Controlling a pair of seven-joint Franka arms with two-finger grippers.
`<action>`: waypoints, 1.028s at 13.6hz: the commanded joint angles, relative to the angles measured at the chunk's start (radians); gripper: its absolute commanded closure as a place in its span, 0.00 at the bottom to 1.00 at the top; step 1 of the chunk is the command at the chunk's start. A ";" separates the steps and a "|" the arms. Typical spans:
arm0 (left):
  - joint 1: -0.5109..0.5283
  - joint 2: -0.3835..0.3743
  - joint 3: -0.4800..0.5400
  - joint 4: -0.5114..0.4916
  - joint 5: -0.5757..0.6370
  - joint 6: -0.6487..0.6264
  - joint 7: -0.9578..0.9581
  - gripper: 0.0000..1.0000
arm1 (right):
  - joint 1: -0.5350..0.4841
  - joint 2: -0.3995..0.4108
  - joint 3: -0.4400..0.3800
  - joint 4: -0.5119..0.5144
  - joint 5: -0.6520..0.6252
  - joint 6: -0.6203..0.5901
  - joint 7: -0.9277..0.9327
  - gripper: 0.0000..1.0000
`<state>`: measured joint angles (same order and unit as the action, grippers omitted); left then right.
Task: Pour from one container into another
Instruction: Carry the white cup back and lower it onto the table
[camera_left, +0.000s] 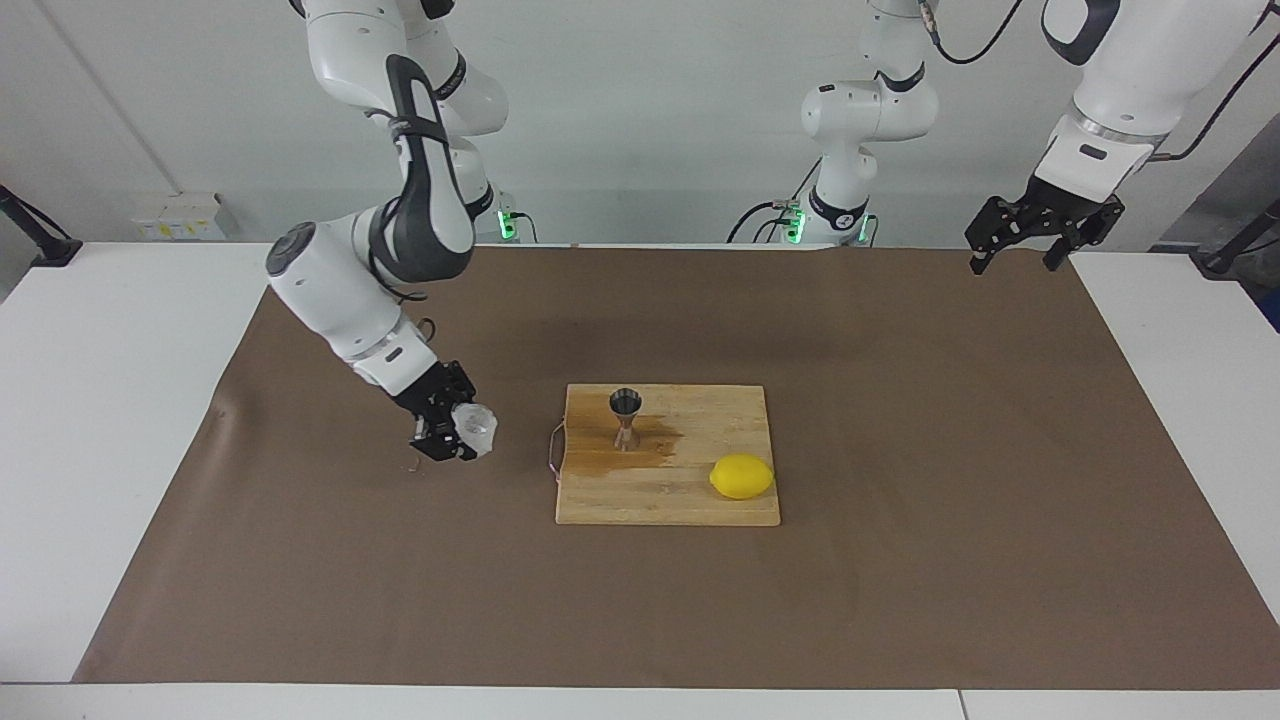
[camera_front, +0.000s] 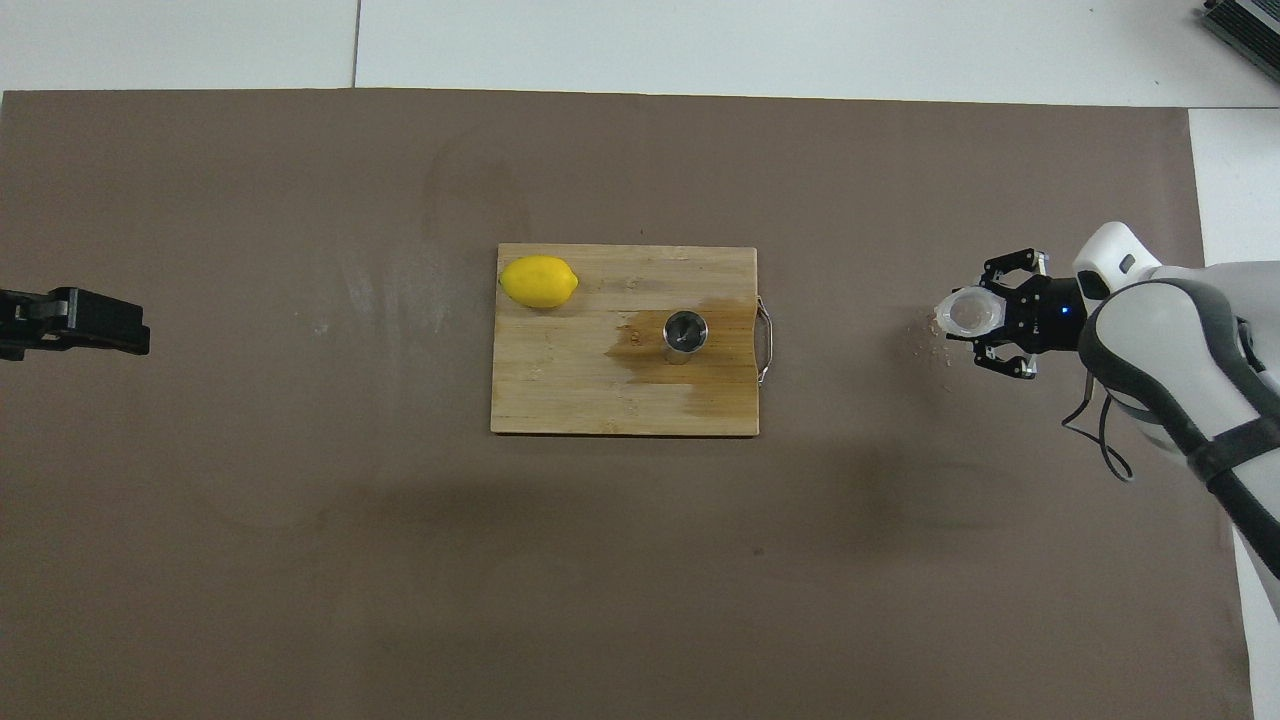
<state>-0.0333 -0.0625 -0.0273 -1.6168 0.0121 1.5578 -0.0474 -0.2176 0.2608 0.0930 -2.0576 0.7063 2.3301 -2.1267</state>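
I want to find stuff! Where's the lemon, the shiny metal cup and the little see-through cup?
lemon (camera_left: 742, 476), facing view, middle of its yellow skin.
jigger (camera_left: 626, 404), facing view, its upper cone.
cup (camera_front: 970, 312), overhead view, its open mouth.

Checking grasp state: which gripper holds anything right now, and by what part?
The right gripper holds the translucent cup by its side wall, over the brown mat. The left gripper holds nothing and waits.
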 joint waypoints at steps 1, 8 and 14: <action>0.004 -0.025 0.003 -0.028 -0.011 -0.004 0.007 0.00 | -0.042 0.041 0.014 -0.016 0.085 0.002 -0.114 0.94; 0.004 -0.025 0.003 -0.028 -0.011 -0.002 0.007 0.00 | -0.040 0.045 0.011 -0.013 0.070 -0.008 -0.127 0.00; 0.004 -0.025 0.003 -0.028 -0.011 -0.004 0.007 0.00 | -0.023 -0.073 0.010 -0.007 -0.143 -0.099 0.205 0.00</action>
<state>-0.0333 -0.0625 -0.0273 -1.6168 0.0120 1.5578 -0.0474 -0.2400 0.2453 0.1001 -2.0565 0.6522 2.3019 -2.0923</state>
